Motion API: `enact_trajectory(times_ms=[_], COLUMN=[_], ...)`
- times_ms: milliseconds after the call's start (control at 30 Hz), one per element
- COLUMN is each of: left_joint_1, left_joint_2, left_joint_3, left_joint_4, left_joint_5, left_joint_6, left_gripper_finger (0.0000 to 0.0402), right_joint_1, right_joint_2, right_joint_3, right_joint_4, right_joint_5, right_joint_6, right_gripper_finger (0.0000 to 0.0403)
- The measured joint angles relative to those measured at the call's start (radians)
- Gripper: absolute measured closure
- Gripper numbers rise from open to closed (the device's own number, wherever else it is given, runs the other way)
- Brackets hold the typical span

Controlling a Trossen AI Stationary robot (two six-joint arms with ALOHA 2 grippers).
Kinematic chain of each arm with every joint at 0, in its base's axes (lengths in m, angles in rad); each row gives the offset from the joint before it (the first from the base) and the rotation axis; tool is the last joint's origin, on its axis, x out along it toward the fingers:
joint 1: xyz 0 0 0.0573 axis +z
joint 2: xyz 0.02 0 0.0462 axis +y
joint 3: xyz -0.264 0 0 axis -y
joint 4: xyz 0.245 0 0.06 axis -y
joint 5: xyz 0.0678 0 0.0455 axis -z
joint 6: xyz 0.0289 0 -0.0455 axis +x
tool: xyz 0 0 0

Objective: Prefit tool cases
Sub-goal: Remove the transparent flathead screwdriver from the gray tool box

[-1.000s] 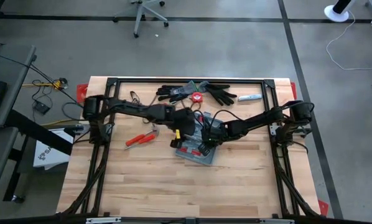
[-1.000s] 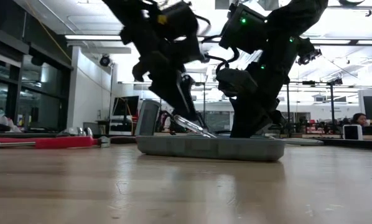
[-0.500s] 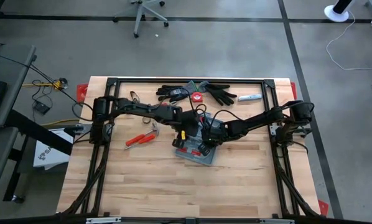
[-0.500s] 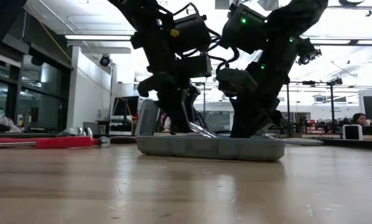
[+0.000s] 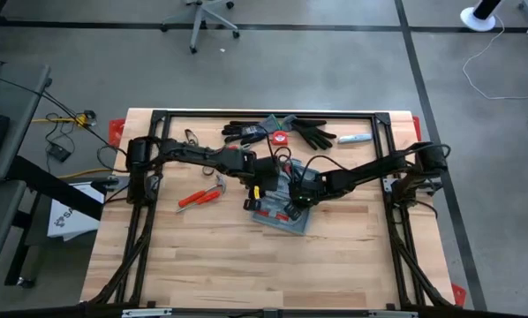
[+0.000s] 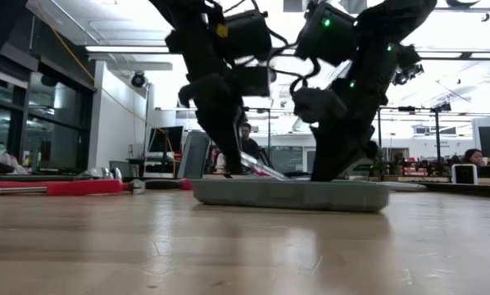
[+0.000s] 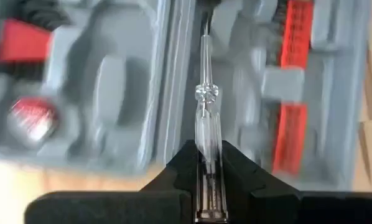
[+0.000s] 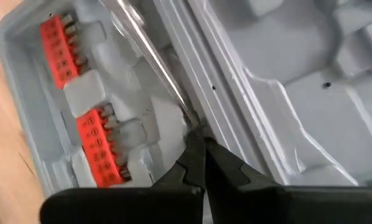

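While the open tool case (image 5: 277, 210) lies mid-table | left gripper (image 7: 206, 163) over it, fingers pinching a clear-handled screwdriver (image 7: 206, 124), seen by left wrist and low views | right gripper (image 8: 197, 163) pressed together at case hinge | red bit strips (image 8: 80, 102) inside case.

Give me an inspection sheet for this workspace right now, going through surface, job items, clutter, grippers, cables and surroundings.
Surface: light wooden table top in a black frame.
Job's things: open flat grey-blue plastic tool case at mid-table, red bit strips in its moulded interior.
Clutter: black gloves at the far edge, a red-handled tool left of the case.
Grippers: left gripper shut on a slim clear-handled screwdriver over the case; right gripper shut, low inside the case by its hinge.
Cables: loose wires on the floor off the table's left.
Surroundings: grey floor, an office chair beyond the table.
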Motion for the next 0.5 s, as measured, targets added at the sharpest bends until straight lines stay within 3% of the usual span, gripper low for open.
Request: enact_trajectory(times_ms=[267, 500], left_joint_1=[0.033, 0.125], left_joint_2=[-0.123, -0.204], left_joint_3=[-0.013, -0.197], left_joint_4=[-0.167, -0.146], left_joint_5=[-0.159, -0.245], left_joint_6=[-0.132, -0.381], left_gripper_finger=[0.0373, 0.0373], right_joint_1=[0.000, 0.000], right_joint_2=[-0.059, -0.060], right_joint_3=[0.004, 0.004], right_joint_4=[-0.057, -0.054], right_joint_5=[0.053, 0.076], right_joint_6=[0.000, 0.021], right_gripper_finger=[0.0403, 0.0403])
